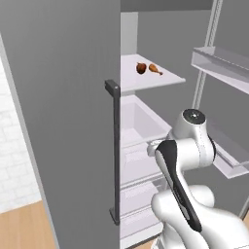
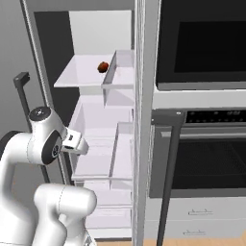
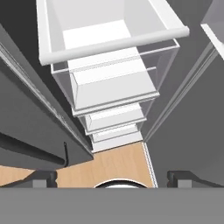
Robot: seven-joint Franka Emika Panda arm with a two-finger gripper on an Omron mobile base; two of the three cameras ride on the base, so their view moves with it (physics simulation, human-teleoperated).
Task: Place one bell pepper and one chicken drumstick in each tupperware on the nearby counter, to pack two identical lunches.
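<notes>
White arm is standing folded in front of the open fridge, hand pointing down past the stacked drawers [image 3: 113,74] toward the wood floor [image 3: 109,164]. The gripper [image 3: 112,177] is showing its two dark tips set wide apart at the bottom of the hand view, nothing between them.

One bell pepper [image 1: 141,68] and one chicken drumstick [image 1: 155,69] are lying just beside each other on the upper fridge shelf [image 1: 160,80], well above the hand; from the right base view the pepper [image 2: 103,67] is sitting behind a door bin [image 2: 117,72].

Step in hand, as I judge it: fetching food from the fridge, nothing picked yet. Next move is calling for raising and re-aiming the hand up to that shelf, then closing on one piece.

Room: grey fridge door [image 1: 63,121] with a dark handle [image 1: 115,151] on the left, a built-in oven [image 2: 202,139] on the right.
</notes>
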